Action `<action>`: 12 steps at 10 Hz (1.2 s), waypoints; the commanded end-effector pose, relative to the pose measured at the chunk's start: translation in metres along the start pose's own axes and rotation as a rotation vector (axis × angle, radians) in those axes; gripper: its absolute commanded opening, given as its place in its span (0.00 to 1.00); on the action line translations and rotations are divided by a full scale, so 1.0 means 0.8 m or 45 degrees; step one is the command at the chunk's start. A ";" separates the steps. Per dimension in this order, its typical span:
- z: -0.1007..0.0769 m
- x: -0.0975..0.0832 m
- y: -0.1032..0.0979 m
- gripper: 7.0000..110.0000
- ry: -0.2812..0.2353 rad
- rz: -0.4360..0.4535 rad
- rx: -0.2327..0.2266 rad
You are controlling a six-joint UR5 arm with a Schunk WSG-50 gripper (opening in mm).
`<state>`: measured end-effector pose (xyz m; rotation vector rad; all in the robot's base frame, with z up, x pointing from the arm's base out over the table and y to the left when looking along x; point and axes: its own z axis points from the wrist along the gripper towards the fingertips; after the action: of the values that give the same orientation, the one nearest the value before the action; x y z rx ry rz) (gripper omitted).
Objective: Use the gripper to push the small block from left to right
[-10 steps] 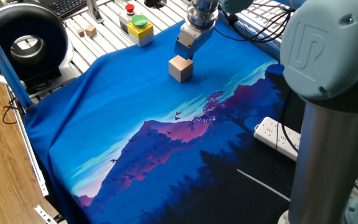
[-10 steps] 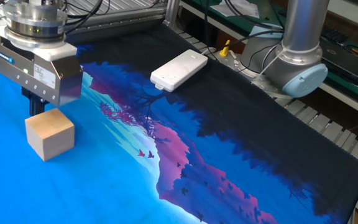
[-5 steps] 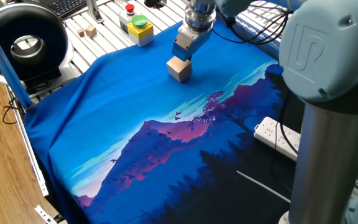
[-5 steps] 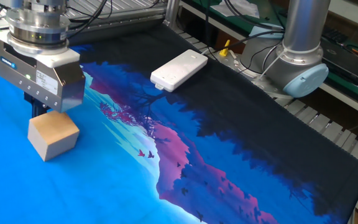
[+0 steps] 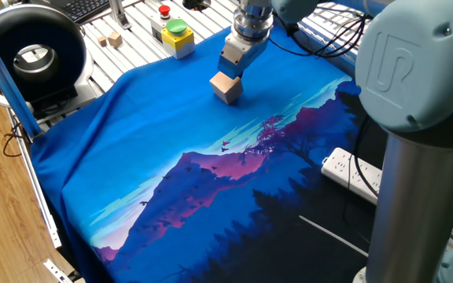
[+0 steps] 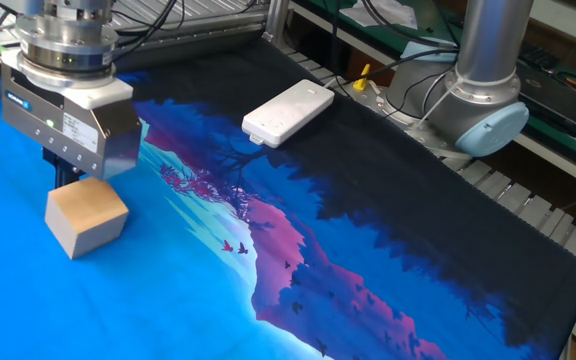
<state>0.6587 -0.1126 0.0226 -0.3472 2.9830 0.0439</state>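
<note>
The small block (image 5: 226, 88) is a pale wooden cube on the blue part of the printed cloth (image 5: 156, 149), near the cloth's far edge. It also shows in the other fixed view (image 6: 86, 216), turned a little on the cloth. My gripper (image 5: 232, 72) stands upright directly behind the block. Its boxy grey head hangs just above the block's back edge (image 6: 64, 176). The short dark fingers look pressed together, hold nothing, and touch or nearly touch the block's rear top corner.
A white power strip (image 5: 352, 174) lies on the dark side of the cloth (image 6: 288, 112). A yellow button box (image 5: 173, 33) and two tiny wooden blocks (image 5: 114, 38) sit beyond the cloth. A black round device (image 5: 30, 55) stands far left. The big grey arm column (image 5: 415, 157) stands near right.
The gripper has closed in on the block from behind. The block has turned slightly and shifted a little along the cloth.
</note>
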 end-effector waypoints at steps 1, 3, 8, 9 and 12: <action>-0.001 0.002 -0.009 0.00 -0.015 -0.018 0.000; -0.006 0.005 -0.020 0.00 -0.005 -0.040 0.019; -0.003 -0.004 -0.025 0.00 -0.009 -0.049 0.066; -0.001 -0.006 -0.022 0.00 -0.014 -0.043 0.065; -0.001 -0.009 -0.012 0.00 -0.008 -0.023 0.050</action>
<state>0.6652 -0.1269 0.0235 -0.3964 2.9696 -0.0370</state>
